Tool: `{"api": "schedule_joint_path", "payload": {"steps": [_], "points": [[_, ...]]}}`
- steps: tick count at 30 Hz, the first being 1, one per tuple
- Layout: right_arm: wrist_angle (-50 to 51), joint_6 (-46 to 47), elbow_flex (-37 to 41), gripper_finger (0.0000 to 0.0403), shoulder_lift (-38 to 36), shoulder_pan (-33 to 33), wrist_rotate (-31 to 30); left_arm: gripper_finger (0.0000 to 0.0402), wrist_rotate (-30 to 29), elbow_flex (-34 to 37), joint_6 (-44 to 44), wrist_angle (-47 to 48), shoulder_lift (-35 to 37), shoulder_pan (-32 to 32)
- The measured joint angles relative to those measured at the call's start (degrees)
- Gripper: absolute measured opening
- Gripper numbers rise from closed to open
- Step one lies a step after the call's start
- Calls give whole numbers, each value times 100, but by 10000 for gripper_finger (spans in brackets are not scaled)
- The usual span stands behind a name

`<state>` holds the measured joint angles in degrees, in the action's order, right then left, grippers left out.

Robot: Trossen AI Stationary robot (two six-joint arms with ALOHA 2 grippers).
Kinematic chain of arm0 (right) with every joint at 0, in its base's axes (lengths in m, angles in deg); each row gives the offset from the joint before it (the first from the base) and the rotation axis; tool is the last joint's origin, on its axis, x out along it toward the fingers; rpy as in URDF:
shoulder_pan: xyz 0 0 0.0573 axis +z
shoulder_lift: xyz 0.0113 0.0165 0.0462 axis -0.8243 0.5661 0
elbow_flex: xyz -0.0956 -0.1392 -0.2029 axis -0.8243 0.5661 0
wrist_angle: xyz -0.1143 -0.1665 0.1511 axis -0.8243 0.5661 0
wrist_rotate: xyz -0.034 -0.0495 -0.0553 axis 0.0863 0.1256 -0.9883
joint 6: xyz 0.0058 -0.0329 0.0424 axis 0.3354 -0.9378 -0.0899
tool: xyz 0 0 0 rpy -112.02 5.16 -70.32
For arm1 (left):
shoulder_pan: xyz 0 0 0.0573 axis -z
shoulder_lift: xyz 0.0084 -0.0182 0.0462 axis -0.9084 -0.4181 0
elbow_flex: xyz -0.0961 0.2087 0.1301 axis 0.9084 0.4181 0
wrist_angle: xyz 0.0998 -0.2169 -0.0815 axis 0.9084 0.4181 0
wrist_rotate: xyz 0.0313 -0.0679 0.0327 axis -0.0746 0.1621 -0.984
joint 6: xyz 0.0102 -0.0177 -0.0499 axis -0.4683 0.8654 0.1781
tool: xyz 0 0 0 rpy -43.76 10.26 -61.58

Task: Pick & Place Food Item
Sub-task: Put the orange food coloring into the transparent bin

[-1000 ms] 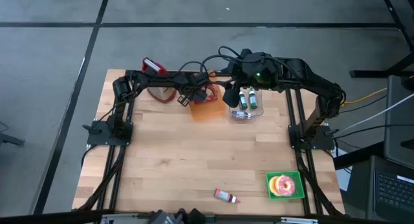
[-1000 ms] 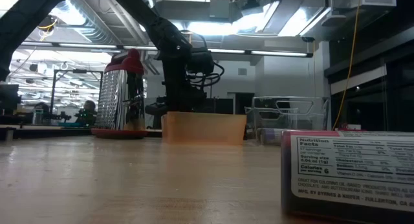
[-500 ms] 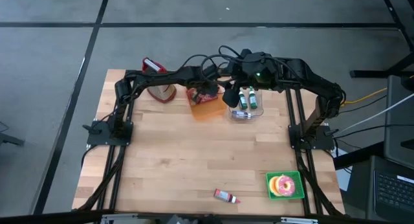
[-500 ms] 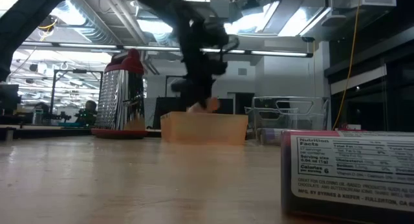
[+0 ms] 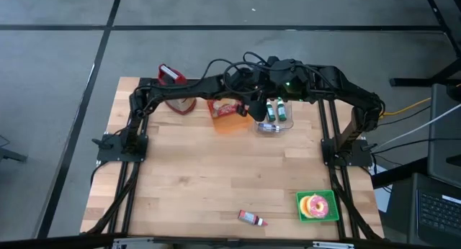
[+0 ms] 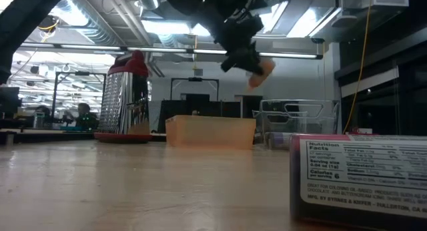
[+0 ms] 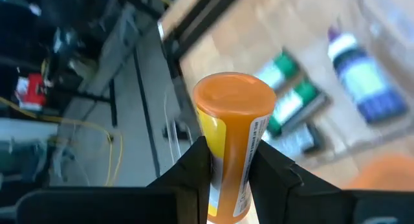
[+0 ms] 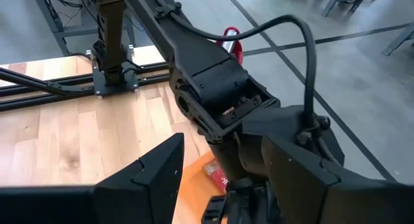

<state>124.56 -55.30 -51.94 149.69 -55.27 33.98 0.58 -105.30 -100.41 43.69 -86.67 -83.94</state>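
Lifted since a second ago: left gripper [image 7: 226, 169] up out of the orange bin [image 5: 229, 118] and swung toward the clear container [image 5: 277, 124], now pinching an orange-capped yellow bottle [image 7: 231, 143] between its fingers [image 7: 194, 162]. Seen in the low view as a small orange shape held in the air above the bin's right end, well clear of the table. Right gripper [image 8: 217, 185] hanging near the same spot at the table's far edge, fingers spread wide, nothing between them.

Pale butcher-block wooden table [image 5: 216, 177], mostly bare in the middle. Red-handled metal grater [image 6: 127, 97] standing at the far left, beside the bin. Green and blue bottles [image 7: 291, 104] lying in the clear container. Near edge: green plate with a donut [image 5: 317, 206] and a small pink bottle [image 5: 251, 219].

Around the table, grey floor with dark seams. Beyond it, ceiling strip lights, glass partitions and a yellow cable hanging at the right.
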Motion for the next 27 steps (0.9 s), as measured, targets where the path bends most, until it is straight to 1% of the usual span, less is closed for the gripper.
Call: {"api": "schedule_joint_path", "payload": {"steps": [5,10,14,16,20,27], "points": [[-3,103,0,210,0,0,0,77,442,-8,196,-679,-172,44],[-7,157,0,210,0,0,61,75,600,-9,204,-1188,-512,71],[-7,255,0,210,0,1,148,78,647,-9,94,-1386,-752,103],[-9,255,0,210,0,2,149,83,788,-7,95,-1384,-823,92],[-9,295,0,210,0,2,146,104,860,-7,138,-1390,-900,79],[-9,295,0,210,0,0,146,160,861,-12,286,-1653,-836,101]]}}
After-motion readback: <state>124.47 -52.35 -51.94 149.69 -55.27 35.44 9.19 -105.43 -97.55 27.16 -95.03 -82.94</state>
